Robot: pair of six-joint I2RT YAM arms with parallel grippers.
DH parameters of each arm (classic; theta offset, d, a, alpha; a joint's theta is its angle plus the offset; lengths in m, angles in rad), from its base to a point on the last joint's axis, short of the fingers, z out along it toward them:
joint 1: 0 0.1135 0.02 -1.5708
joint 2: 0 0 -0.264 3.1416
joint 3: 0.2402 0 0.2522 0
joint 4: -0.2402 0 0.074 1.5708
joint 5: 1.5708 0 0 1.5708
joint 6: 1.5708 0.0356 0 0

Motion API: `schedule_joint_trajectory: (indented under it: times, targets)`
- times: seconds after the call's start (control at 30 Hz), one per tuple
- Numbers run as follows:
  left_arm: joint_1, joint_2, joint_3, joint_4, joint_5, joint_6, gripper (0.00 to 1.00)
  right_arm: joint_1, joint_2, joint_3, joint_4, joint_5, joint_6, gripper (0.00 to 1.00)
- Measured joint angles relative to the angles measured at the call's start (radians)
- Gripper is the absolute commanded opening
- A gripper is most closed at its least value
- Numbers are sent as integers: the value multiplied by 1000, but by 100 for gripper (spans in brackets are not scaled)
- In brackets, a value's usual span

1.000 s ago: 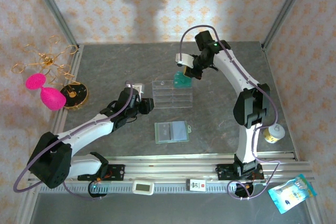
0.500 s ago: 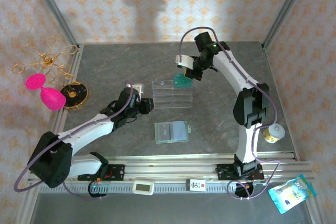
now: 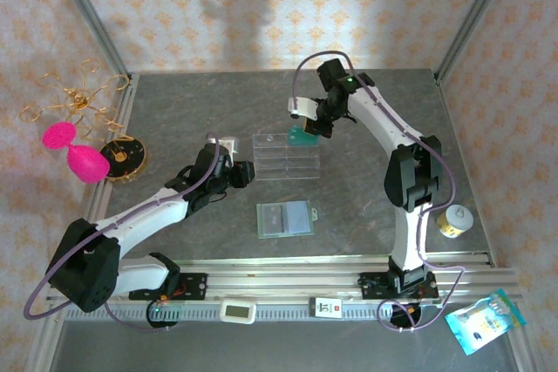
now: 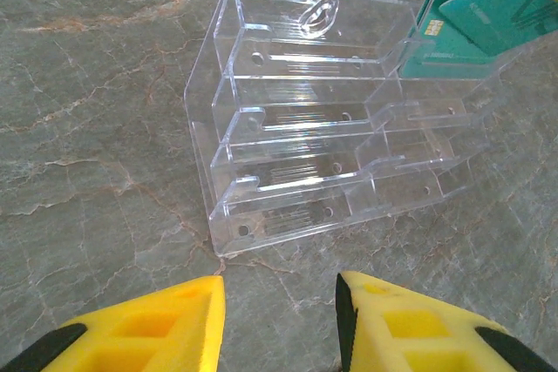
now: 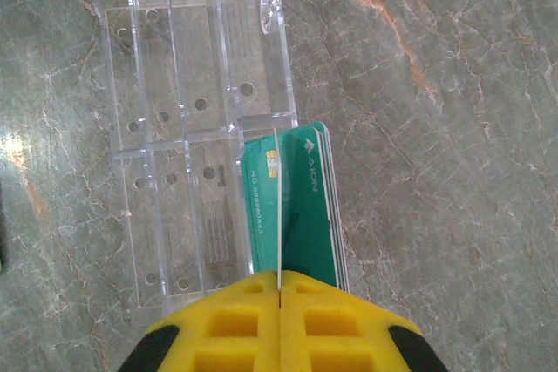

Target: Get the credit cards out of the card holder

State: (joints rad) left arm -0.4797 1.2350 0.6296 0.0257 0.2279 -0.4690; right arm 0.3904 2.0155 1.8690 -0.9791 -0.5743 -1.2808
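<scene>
Pinching a green card [image 5: 277, 215] edge-on between its yellow pads, the right gripper [image 5: 279, 289] is clenched on it above one corner of the clear tray [image 5: 174, 128]. From above, that is the tray's far right corner. From the right wrist the held card is only a thin pale line, with a small gold chip patch just to its left.

Below it, more green cards [image 5: 307, 206] stand together in that corner compartment. Their faces carry white print: "NO" followed by a row of digits too small to read with certainty, and a logo whose letters look like "AJON" — I cannot be sure of them. From the left wrist the same cards show at the tray's far end, the held one tilted above them with a gold chip, and the lettering there is not legible.

The card holder [image 3: 285, 217] lies open and flat on the table [image 3: 366, 206], toward the near edge and well apart from the tray. A grey-green panel and a pale blue one sit side by side. Whether a card sits inside cannot be told.

The left gripper [image 4: 279, 302] is released — its jaws stand partly apart with nothing between them, low over the table just beside the tray's edge.

A white label [image 3: 327, 307] on the front rail bears dark marks too small to read.
</scene>
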Motion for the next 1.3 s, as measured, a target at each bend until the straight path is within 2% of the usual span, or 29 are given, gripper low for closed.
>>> schedule_joint_trajectory:
  times: [0.07,0.1,0.13,0.2,0.33,0.5,0.63,0.73,0.83,0.93,1.0,1.1,1.2,1.3]
  targets:
    - [3,0,0,0,3,0,39,3,5,-5,6,6,0,2]
    - [5,0,0,0,3,0,39,6,7,-7,11,10,0,9]
    - [5,0,0,0,3,0,39,8,7,-10,17,13,3,21]
    - [5,0,0,0,5,0,39,8,7,-13,31,19,15,34]
    - [5,0,0,0,22,0,39,9,7,-10,74,15,57,44]
    - [5,-11,-5,10,38,-5,40,14,5,6,132,-47,145,47]
    - [5,-74,-59,69,54,-45,41,28,-33,-13,228,-157,277,46]
    - [5,-118,-108,104,61,-82,41,47,-133,-143,399,-224,457,45]
    - [5,-174,-169,137,71,-125,43,84,-262,-341,625,-238,695,45]
    - [5,-242,-224,161,72,-159,44,148,-375,-554,845,-167,953,45]
    - [5,-282,-245,166,72,-174,44,205,-436,-694,955,-74,1112,46]
    - [5,-330,-266,169,72,-193,44,294,-497,-850,1004,82,1286,46]
    - [5,-379,-307,174,72,-212,44,407,-523,-950,991,254,1416,46]
    - [5,-422,-351,173,72,-224,44,529,-526,-1015,964,372,1516,46]
